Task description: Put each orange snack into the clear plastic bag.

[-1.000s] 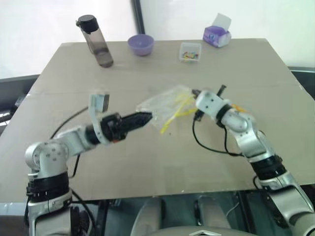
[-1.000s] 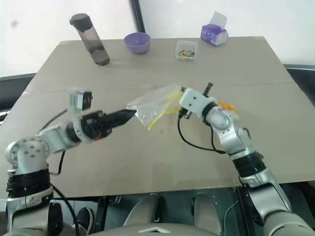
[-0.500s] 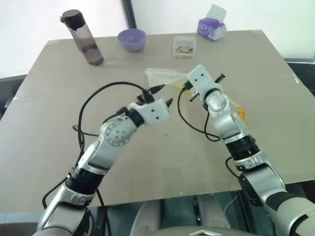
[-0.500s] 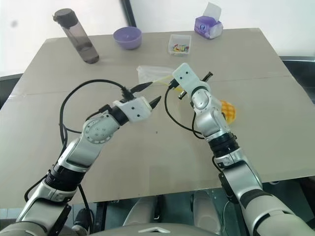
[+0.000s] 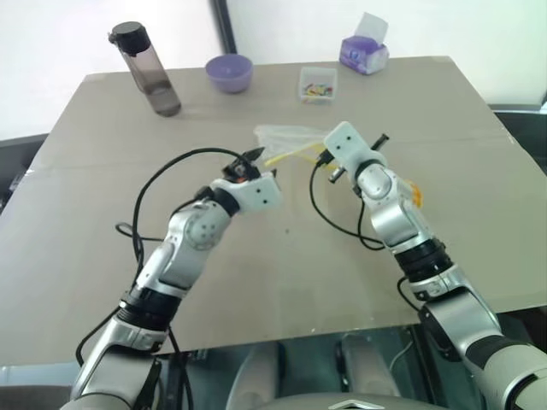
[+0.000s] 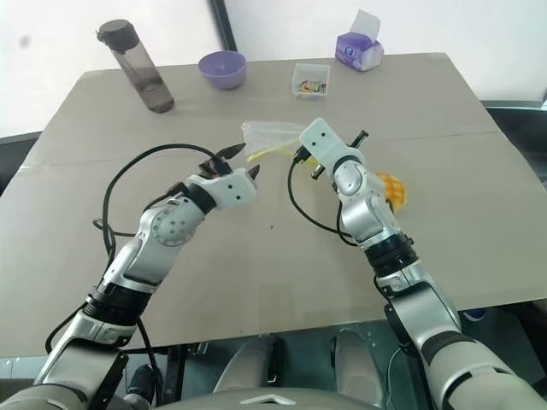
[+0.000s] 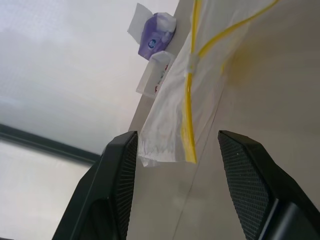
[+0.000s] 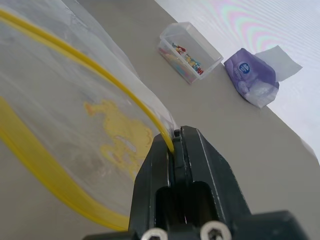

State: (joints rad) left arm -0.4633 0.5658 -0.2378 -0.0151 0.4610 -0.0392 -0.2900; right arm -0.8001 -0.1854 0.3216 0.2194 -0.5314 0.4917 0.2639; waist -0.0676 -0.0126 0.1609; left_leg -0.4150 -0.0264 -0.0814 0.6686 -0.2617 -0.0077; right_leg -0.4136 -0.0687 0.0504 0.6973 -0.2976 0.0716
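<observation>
The clear plastic bag (image 6: 269, 137) was held just above the middle of the brown table (image 6: 479, 213), its long axis running roughly across the table from the right gripper toward the robot's left. Its yellow seal strip (image 8: 75, 60) ran along the near edge and ended between the right gripper's fingers. The right gripper (image 8: 176, 142) had its two black fingers pressed together, pinching the bag at the end of that strip; the film spread away from the fingers with a faint yellow print on it. In the head views the bag's free end pointed toward the left gripper (image 6: 237, 161), which lay just beside that end without touching it. The left gripper's fingers (image 7: 120, 175) were spread apart with nothing between them, and in the left wrist view the bag's end hung in line with the gap, apart from both fingers. One orange snack (image 6: 392, 189) lay on the table just beyond the right forearm, partly hidden by it. Along the far edge stood a dark bottle (image 5: 147, 70), a purple bowl (image 5: 229, 73), a small clear box (image 5: 317, 84) of colourful bits and a purple tissue pack (image 5: 364, 49).
</observation>
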